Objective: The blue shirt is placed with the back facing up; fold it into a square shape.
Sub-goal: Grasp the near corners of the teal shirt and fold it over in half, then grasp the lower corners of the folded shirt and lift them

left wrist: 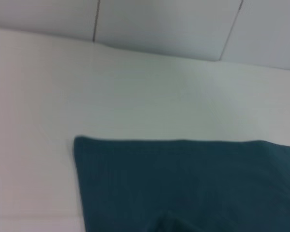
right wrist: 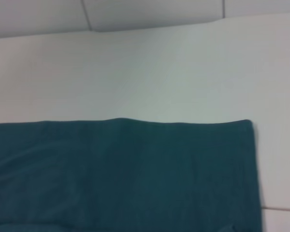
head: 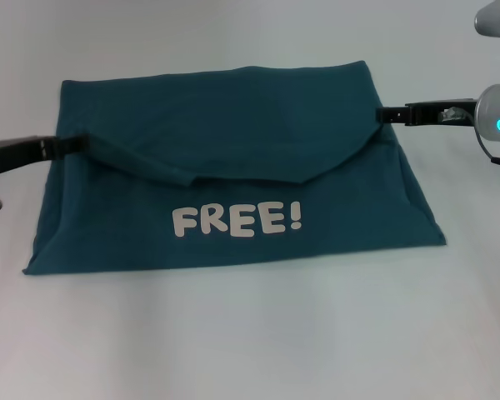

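The blue shirt (head: 233,158) lies on the white table, a plain flap folded forward over it. White "FREE!" lettering (head: 236,221) shows below the flap's curved edge. My left gripper (head: 73,144) is at the shirt's left edge, where the flap's edge ends, and is open. My right gripper (head: 382,114) is open by the flap's other end at the right edge. The flap's edge sags forward between them. The left wrist view shows the blue shirt (left wrist: 193,188) by a far corner, and the right wrist view shows the blue shirt (right wrist: 121,174) the same way, no fingers in either.
The white table (head: 250,333) runs wide in front of the shirt and behind it. A tiled wall (left wrist: 159,24) rises past the table's far edge.
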Available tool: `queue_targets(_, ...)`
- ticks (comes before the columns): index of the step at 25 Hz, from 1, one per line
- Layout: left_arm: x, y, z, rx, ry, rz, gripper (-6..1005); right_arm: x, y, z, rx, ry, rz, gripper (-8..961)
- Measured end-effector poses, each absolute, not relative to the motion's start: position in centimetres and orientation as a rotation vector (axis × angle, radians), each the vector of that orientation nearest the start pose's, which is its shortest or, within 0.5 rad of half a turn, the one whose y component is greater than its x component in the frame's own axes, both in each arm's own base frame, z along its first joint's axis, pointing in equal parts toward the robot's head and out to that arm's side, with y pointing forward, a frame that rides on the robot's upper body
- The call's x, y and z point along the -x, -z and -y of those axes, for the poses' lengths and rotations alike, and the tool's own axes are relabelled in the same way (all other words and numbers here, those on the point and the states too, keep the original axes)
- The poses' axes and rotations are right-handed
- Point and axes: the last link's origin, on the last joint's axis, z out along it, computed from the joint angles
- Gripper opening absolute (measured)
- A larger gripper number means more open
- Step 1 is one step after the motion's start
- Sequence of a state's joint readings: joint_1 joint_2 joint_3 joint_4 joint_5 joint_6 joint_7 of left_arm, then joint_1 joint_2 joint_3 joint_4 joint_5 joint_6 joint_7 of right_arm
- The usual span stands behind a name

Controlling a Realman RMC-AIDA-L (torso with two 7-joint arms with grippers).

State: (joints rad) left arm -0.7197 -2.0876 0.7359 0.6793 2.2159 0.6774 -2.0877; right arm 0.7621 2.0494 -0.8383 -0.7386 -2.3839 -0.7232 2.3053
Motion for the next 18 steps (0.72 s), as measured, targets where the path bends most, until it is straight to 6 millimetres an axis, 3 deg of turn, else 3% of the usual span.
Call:
queue_targets(8,27.9,-5.6,-42.3,1.963,0.432,1.388,938,-24.1,-5.6,-45.4,2.053,-0.273,-1.133,928)
queue_targets(18,28.3,-6.1,-39.4,1.936,0.218,1.69,934,-23.1,-6.3,-43.8,2.112,-0.123,-1.098,925)
